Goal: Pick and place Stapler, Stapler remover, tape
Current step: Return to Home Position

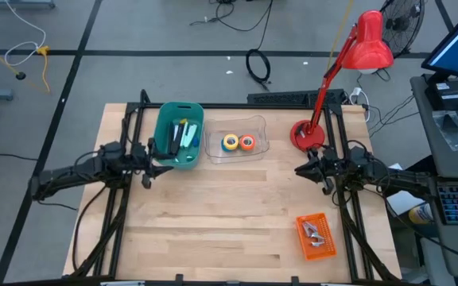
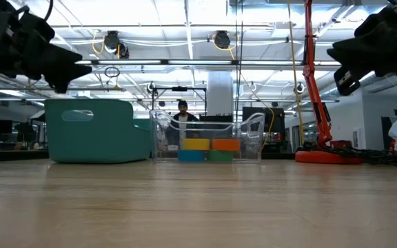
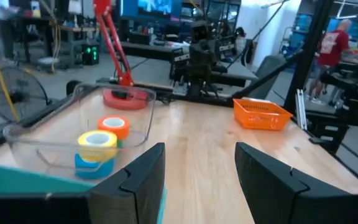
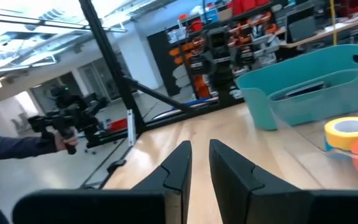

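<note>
The four small ring-shaped rolls of tape lie in the clear plastic tray [image 1: 213, 149] at the middle of the back edge of the pale wooden table [image 1: 213, 214]. The yellow roll [image 3: 97, 142] sits upon the blue roll [image 3: 91, 165] and the orange roll [image 3: 114, 126] upon the green roll [image 2: 220, 156], with the holes upward. Just beside the tray, toward the left edge, the teal plastic bin [image 1: 165, 119] holds the staplers [image 1: 184, 135]. The small orange bin [image 1: 303, 230] near the front right corner holds the stapler removers [image 1: 317, 233]. We see nothing of the task loose on the bare wood, so we judge that only the retreat of the arms remains.

The left gripper [image 1: 159, 161] hangs above the table, close to the front wall of the teal bin, and points toward the right edge. Its jaws are about half open and empty. The right gripper [image 1: 302, 169] hangs opposite, near the round base of the red desk lamp [image 1: 307, 135], and points toward the left edge. Its jaws show only a narrow gap and hold nothing. The tray lies between the two grippers, a little toward the back edge, and touches neither. The left gripper is the one nearer to a bin, so we think its way out must lead away from that wall.
</note>
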You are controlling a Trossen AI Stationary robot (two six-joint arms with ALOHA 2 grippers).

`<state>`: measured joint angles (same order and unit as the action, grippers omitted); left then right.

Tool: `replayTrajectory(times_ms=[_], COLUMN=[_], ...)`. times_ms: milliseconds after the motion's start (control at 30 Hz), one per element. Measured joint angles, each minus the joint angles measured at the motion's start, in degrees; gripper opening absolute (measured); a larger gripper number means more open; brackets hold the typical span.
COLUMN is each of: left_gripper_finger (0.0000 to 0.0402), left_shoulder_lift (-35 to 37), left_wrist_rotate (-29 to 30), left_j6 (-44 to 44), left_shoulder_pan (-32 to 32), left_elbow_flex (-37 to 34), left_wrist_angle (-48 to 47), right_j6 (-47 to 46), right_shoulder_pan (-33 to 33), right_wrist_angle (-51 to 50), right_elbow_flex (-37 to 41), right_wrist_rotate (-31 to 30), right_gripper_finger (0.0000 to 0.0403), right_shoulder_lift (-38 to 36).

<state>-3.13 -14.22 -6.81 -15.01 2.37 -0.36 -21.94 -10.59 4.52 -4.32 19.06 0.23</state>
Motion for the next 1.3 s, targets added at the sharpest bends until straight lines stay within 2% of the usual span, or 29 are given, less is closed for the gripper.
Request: replayTrajectory(times_ms=[233,433,833,1300], left_gripper_finger=[0.0198,0.0198,0.0198,0.0198], left_shoulder_lift=[-0.27,-0.19,-0.78,-0.75], left_wrist_rotate=[8.97,14.94,14.3,14.32], left_j6=[2.34,5.9,1.82,1.72], left_shoulder_pan=[5.87,8.46,8.66,8.66], left_elbow_flex=[0.0,0.0,0.0,0.0], left_wrist_angle=[0.26,-1.03,-2.6,-2.54], right_j6=[0.61,1.55,3.26,3.17], right_shoulder_pan=[0.0,0.0,0.0,0.0], right_wrist_angle=[-0.45,-0.91,-0.84,0.84], right_elbow_flex=[0.0,0.0,0.02,0.04], right_wrist_rotate=[-1.35,-4.28,-4.05,-3.92], right_gripper_finger=[0.005,0.005,0.005,0.005], right_shoulder_lift=[0.35,0.59,0.61,0.61])
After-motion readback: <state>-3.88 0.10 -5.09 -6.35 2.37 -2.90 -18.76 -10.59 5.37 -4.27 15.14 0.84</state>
